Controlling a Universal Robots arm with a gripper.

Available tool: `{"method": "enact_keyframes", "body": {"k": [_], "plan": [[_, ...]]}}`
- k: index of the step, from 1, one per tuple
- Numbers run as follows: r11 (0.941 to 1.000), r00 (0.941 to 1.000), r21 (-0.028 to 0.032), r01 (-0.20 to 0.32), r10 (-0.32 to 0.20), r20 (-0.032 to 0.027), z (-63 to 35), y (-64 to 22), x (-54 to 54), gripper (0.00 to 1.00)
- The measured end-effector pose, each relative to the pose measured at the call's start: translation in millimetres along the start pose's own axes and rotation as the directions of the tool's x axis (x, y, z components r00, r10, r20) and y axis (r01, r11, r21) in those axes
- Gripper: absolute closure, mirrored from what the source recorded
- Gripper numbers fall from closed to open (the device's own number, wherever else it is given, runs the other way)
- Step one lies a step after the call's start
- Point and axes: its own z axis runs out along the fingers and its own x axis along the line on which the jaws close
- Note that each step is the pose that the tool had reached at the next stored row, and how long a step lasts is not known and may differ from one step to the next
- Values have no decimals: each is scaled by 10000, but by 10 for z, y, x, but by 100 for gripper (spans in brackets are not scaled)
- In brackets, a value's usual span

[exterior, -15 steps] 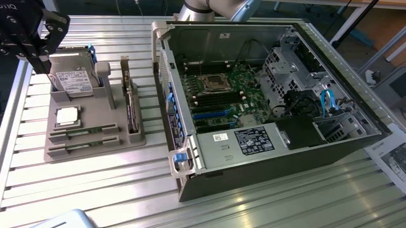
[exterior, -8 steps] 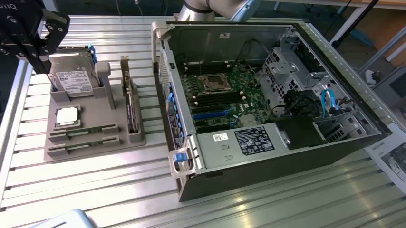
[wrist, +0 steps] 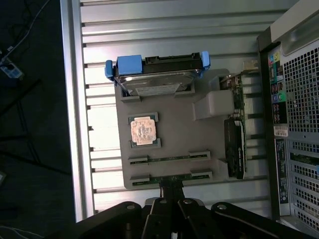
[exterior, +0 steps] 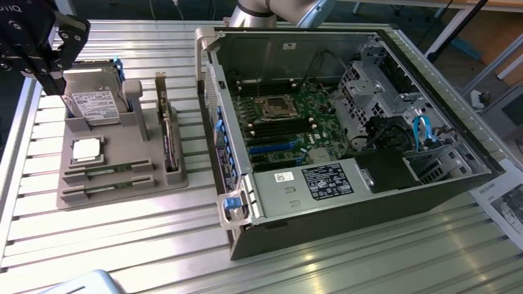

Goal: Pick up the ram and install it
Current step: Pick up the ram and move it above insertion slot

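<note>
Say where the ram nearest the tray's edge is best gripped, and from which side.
Probably mid-length on the ram, pinched across its flat faces from straight above: it stands on edge in the tray, holders covering both ends, top edge free.

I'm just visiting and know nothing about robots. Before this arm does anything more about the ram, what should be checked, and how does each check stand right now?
1. Ram available: ok. The inner ram stick and the outer ram stick, nearest the edge, lie in slots on the gray tray.
2. Gripper free: ok. The gripper holds nothing.
3. Gripper open for a grasp: not ok. It is shut.
4. Gripper lined up: cannot tell. In the wrist view it sits near the outer ram stick, but it is well above the tray.
5. Computer case open: ok. The motherboard is exposed.
6. Memory slots free: ok. They look empty.
</note>
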Motion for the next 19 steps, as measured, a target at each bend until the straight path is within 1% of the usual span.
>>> {"method": "enact_keyframes", "body": {"k": [5,12,16,18,19], "plan": [[10000,10000,0,23,-23,-1,0,0,0,90],[9988,9988,-11,481,-481,-22,-1,-1,0,90],[9957,9957,-25,925,-925,-40,0,-2,0,90],[9904,9904,-38,1383,-1383,-59,2,-2,0,90],[9887,9887,-41,1496,-1496,-64,2,-2,0,90]]}}
